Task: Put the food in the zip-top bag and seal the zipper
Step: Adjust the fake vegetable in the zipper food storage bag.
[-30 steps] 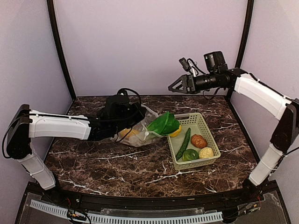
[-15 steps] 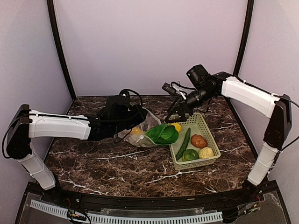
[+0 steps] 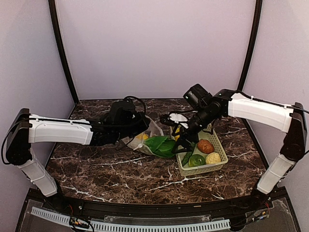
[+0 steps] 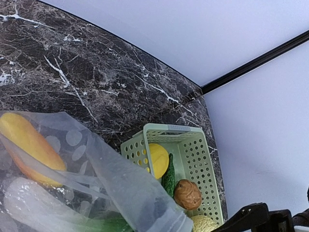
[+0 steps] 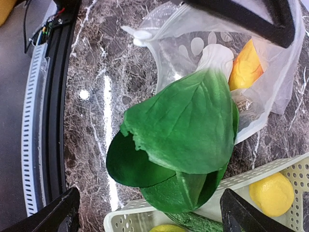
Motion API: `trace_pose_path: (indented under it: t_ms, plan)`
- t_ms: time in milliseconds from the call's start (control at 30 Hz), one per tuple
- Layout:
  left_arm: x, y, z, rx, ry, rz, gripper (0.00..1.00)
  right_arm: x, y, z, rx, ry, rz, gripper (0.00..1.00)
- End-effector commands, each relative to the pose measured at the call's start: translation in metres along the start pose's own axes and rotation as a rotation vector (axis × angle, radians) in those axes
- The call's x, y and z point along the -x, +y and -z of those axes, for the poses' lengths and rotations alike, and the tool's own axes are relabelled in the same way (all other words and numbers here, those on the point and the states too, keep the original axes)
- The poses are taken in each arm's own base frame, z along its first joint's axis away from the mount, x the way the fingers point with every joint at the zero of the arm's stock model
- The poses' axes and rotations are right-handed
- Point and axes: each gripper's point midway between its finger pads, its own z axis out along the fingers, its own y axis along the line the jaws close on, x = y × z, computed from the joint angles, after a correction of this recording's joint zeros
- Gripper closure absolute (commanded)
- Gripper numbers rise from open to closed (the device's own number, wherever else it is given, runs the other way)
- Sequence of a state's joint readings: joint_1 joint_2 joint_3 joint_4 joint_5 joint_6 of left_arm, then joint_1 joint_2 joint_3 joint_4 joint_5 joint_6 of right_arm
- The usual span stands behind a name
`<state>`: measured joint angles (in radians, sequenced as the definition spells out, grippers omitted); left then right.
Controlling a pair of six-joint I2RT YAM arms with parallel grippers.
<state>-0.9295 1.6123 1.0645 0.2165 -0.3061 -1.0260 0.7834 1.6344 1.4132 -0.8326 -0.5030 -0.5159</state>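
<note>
The dotted clear zip-top bag (image 3: 145, 137) lies open at mid-table, its mouth edge (image 5: 157, 63) facing the basket. My left gripper (image 3: 135, 128) is shut on the bag's upper edge; its fingers do not show in the left wrist view. A leafy green with a white stalk (image 5: 188, 125) lies stalk-first in the mouth, its leaves outside, above the table. A yellow piece (image 5: 246, 67) sits inside the bag. My right gripper (image 5: 152, 212) hangs open just above the leaves, holding nothing, at the basket's left rim (image 3: 181, 140).
The light green mesh basket (image 3: 217, 145) stands right of the bag. It holds a lemon (image 4: 158, 159), a dark green cucumber (image 4: 169, 176), a brown piece (image 3: 205, 146), a pale bumpy piece (image 3: 213, 158) and a round green fruit (image 3: 196, 160). Walls stand close behind.
My right arm has come down from high at the back to the basket's left rim, jaws wide. The leafy green has sunk lower and leftward at the bag's mouth. The left arm has held still.
</note>
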Motion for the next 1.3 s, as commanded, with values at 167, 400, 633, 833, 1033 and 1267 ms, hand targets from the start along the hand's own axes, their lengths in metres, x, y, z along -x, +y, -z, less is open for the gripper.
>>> trace_pose_path:
  t_ms: [167, 400, 633, 833, 1033, 1267]
  plan:
    - [0.002, -0.004, 0.017, 0.016, 0.037, 0.048, 0.99, 0.012, -0.016, -0.012, -0.279, -0.02, 0.145, 0.14]
    - [-0.001, 0.0, 0.018, 0.022, 0.046, 0.055, 0.99, 0.023, -0.031, -0.025, -0.308, -0.04, 0.14, 0.46]
    - [-0.003, -0.003, 0.017, 0.009, 0.061, 0.063, 0.99, 0.028, -0.024, -0.037, -0.304, -0.039, 0.237, 0.62]
    - [-0.006, -0.002, 0.017, 0.012, 0.072, 0.065, 0.99, 0.026, -0.023, -0.041, -0.354, -0.012, 0.347, 0.65]
    - [-0.006, -0.004, 0.017, 0.008, 0.074, 0.066, 0.99, 0.027, -0.026, -0.054, -0.35, 0.01, 0.407, 0.66]
    - [-0.008, -0.007, 0.018, 0.001, 0.097, 0.07, 0.99, 0.013, -0.045, -0.068, -0.396, 0.082, 0.374, 0.84]
